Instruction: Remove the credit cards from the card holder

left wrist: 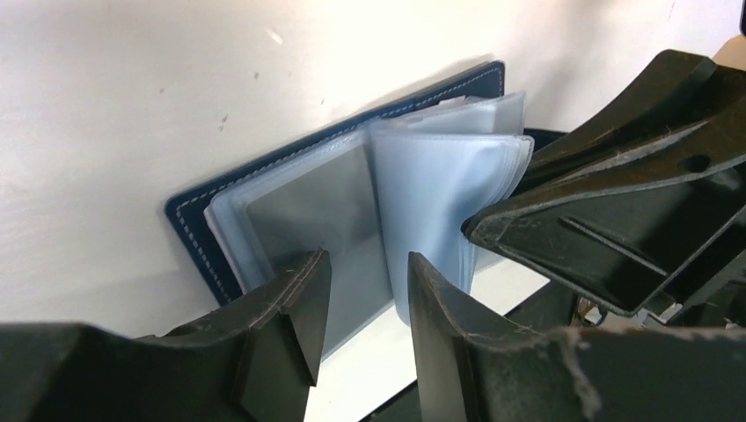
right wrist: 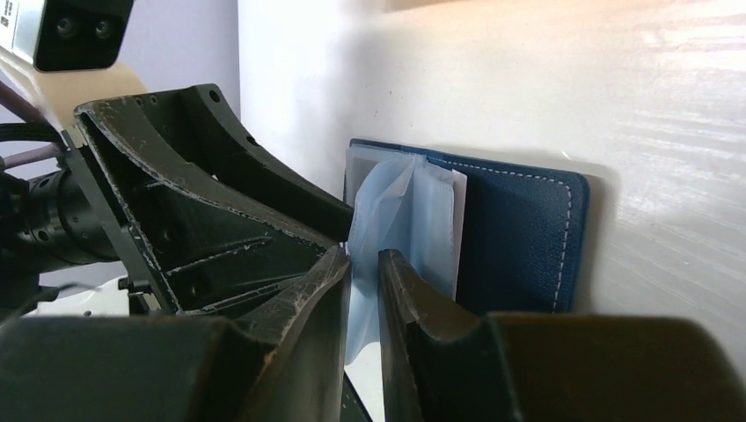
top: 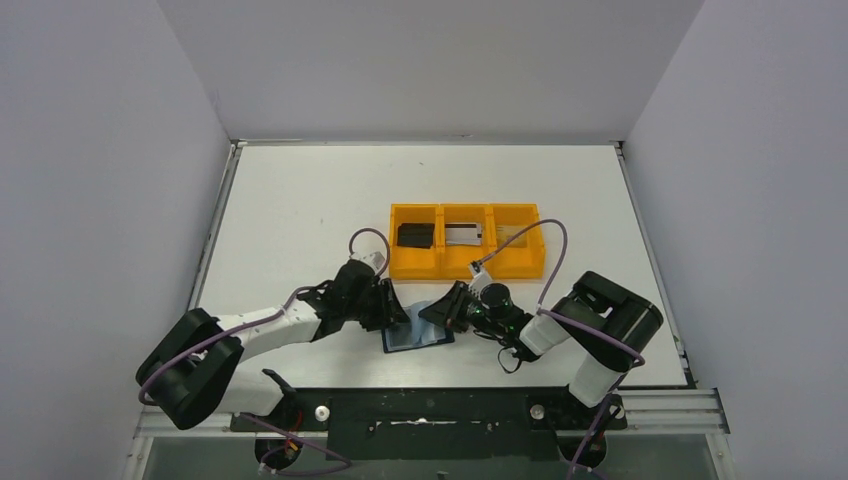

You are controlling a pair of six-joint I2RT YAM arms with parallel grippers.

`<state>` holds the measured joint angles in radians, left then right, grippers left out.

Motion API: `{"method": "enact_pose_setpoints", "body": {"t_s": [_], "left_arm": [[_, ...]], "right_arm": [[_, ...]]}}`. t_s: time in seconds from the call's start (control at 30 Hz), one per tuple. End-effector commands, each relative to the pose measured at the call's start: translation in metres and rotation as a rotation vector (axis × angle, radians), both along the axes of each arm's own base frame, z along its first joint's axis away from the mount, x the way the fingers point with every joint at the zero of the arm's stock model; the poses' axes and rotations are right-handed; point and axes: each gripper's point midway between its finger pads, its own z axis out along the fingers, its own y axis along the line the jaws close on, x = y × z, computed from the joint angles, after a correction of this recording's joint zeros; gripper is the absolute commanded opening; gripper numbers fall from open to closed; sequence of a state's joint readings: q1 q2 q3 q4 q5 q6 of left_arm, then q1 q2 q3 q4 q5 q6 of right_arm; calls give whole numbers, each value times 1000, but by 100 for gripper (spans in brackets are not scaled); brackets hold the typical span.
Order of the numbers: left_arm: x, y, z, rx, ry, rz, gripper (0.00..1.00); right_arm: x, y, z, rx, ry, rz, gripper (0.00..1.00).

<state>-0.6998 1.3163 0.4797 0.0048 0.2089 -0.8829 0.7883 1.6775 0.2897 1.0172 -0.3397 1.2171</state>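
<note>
The navy card holder lies open on the table between both grippers. In the left wrist view its clear sleeves stand fanned up, and a grey credit card shows inside the flat left sleeve. My left gripper is open, its fingers narrowly astride that sleeve's near edge with a gap still showing. My right gripper is slightly open around a bunch of the card holder's sleeves, holding them upright off the navy cover. A black credit card and a silver one lie in the orange tray.
The orange three-compartment tray stands just behind the grippers, its right compartment showing something pale and see-through. The table's near edge and the black base rail run close below the card holder. Both arms crowd in around the card holder.
</note>
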Motion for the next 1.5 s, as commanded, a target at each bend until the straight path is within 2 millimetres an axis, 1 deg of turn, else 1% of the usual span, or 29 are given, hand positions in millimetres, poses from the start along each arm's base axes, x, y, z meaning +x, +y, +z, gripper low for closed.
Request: {"method": "enact_pose_setpoints", "body": {"t_s": [0.0, 0.1, 0.2, 0.27, 0.3, 0.33, 0.37, 0.43, 0.53, 0.6, 0.67, 0.7, 0.77, 0.83, 0.97, 1.07, 1.17, 1.3, 1.37, 1.47], "left_arm": [[6, 8, -14, 121, -9, 24, 36], [-2, 27, -32, 226, 22, 48, 35], [-8, 40, -42, 280, 38, 59, 35], [-10, 43, -45, 295, 40, 57, 35], [-10, 44, -45, 300, 41, 55, 35], [-10, 44, -45, 299, 40, 52, 35], [-10, 43, -44, 297, 37, 47, 35], [-8, 40, -41, 289, 25, 35, 35], [-5, 33, -35, 271, 9, 7, 35], [-3, 27, -29, 253, -2, -17, 35], [-1, 23, -24, 238, -15, -29, 35], [1, 22, -20, 232, -24, -34, 35], [2, 18, -15, 223, -34, -43, 35], [4, 14, -9, 211, -41, -54, 35], [9, 13, 1, 206, -62, -46, 35], [12, 13, 12, 193, -91, -36, 35], [15, 17, 26, 180, -131, -4, 35], [17, 31, 40, 183, -172, 68, 35], [19, 43, 45, 198, -190, 124, 35], [22, 72, 49, 262, -213, 264, 36]], "right_arm": [[9, -1, 27, 64, -72, -19, 19], [11, -8, 25, 11, -71, -38, 21], [15, -21, 9, -147, -51, -61, 22], [18, -38, -4, -282, -30, -101, 23], [17, -50, -12, -357, -5, -121, 23], [13, -65, -24, -448, 27, -139, 24], [12, -76, -29, -509, 35, -153, 25], [10, -90, -38, -611, 52, -156, 25], [9, -98, -42, -721, 61, -128, 25], [11, -97, -37, -762, 46, -117, 27], [15, -93, -27, -791, 15, -120, 28], [19, -89, -16, -795, -3, -137, 29], [22, -83, 1, -806, -38, -155, 31], [25, -73, 20, -790, -79, -166, 32], [23, -46, 52, -710, -145, -161, 32], [20, -21, 69, -625, -182, -139, 32], [18, 0, 73, -555, -191, -113, 31], [13, 28, 65, -500, -181, -50, 29], [10, 40, 57, -511, -175, -22, 29], [7, 52, 45, -577, -176, 2, 29]]}}
